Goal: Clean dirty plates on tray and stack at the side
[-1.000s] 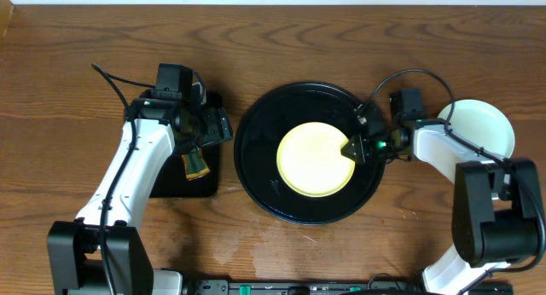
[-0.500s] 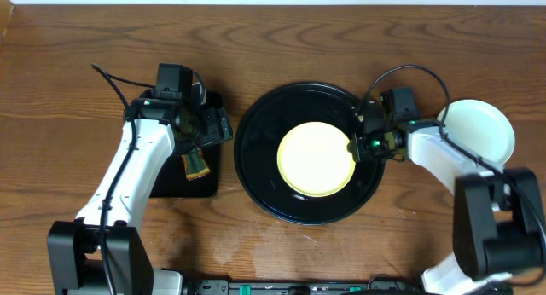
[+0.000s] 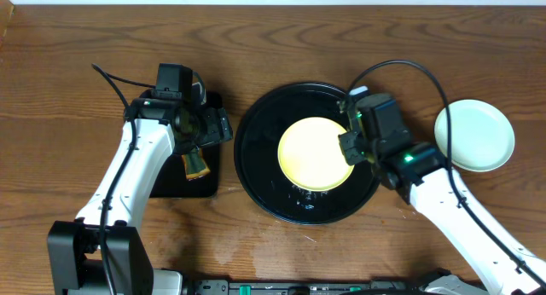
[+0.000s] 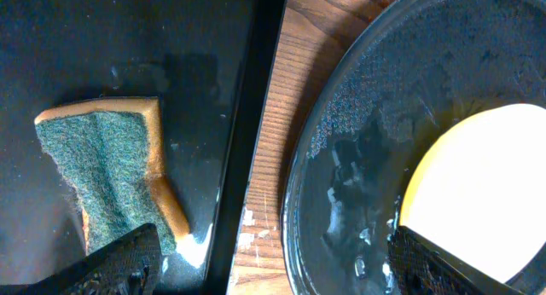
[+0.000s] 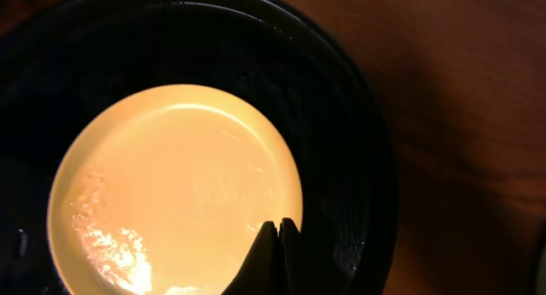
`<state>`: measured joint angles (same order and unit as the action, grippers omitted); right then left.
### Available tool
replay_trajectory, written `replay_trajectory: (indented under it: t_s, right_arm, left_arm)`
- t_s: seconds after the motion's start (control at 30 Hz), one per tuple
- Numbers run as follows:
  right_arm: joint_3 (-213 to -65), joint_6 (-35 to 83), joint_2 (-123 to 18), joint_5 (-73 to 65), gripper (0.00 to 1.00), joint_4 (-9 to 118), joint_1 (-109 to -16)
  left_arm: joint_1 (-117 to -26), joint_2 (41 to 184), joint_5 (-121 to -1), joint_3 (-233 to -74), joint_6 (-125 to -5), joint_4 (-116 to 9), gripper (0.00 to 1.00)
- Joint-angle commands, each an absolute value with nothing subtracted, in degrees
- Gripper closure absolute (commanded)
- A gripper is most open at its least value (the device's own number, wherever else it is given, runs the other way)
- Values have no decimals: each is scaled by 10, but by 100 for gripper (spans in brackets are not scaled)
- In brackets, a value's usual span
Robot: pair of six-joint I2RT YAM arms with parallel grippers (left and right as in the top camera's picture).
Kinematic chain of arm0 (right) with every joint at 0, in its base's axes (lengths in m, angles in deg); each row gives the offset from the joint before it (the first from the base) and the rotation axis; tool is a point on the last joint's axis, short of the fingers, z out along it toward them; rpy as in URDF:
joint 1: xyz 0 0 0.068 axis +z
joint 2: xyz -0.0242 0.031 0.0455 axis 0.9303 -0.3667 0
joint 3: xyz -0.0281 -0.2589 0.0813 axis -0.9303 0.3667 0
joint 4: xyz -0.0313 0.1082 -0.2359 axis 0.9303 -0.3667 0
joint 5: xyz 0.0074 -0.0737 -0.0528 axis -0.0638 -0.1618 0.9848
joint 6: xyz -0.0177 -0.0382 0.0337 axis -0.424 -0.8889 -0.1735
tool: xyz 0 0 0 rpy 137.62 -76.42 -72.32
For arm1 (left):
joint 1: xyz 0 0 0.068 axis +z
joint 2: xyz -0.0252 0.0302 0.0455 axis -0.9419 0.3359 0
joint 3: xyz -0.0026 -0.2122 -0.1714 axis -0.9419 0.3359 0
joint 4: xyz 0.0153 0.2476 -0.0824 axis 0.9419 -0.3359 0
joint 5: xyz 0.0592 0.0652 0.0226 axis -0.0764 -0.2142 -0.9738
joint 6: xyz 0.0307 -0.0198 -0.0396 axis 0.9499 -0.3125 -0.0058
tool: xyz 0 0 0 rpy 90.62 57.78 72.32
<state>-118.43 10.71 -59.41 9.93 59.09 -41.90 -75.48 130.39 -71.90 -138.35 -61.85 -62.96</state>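
Fingers (image 5: 266,257) of right gripper (image 5: 278,235) press together well above yellow plate (image 5: 171,184); left gripper (image 4: 273,263) is spread; best lift is level, clear of tray (image 5: 345,116).

Left arm bent at elbow, extended forward; left tool (image 3: 209,126) spread wide. Right arm stretched diagonally inward; right tool (image 3: 350,147) aimed down, fingers (image 5: 271,248) pressed together.

Yellow plate (image 3: 311,154) on the black tray (image 3: 256,159); a mint plate (image 3: 475,135) off to the side.

The pale yellow plate is round and shallow, glossy with wet patches. It lies right way up, a little right of the middle of the large round tray. The tray's glossy floor carries water beads and streaks inside its raised rim. The pale mint plate sits right way up on the wooden table, right of the tray and clear of its rim.
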Motion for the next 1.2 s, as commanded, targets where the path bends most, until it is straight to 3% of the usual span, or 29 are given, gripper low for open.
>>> replay_trajectory:
  t_s: [0.0, 0.13, 0.23, 0.27, 0.33, 0.5, 0.67, 0.8, 1.17]
  right_arm:
    - [-1187, 122, -603, 142, 99, 581, -406]
    - [-1187, 149, -647, 106, 97, 577, -435]
    - [-1187, 122, -708, -14, 53, 604, -490]
    - [-1187, 104, -727, -66, 48, 613, -508]
    - [-1187, 84, -768, -161, 47, 629, -544]
    - [-1187, 63, -851, -243, 52, 663, -587]
    - [-1187, 53, -875, -271, 97, 674, -569]
    - [-1187, 139, -875, -126, 99, 677, -562]
    - [-1187, 136, -765, -88, 99, 670, -533]
  left_arm:
    - [-756, 1304, -712, -1392, -617, -631, 14]
    - [-756, 1304, -712, -1392, -617, -631, 14]
    - [-756, 1304, -712, -1392, -617, -631, 14]
    - [-756, 1304, -712, -1392, -617, -631, 14]
    - [-756, 1304, -712, -1392, -617, -631, 14]
    - [-756, 1304, -712, -1392, -617, -631, 14]
    - [-756, 1304, -712, -1392, -617, -631, 14]
    - [-756, 1304, -712, -1392, -617, -631, 14]
    - [-756, 1304, -712, -1392, -617, -631, 14]
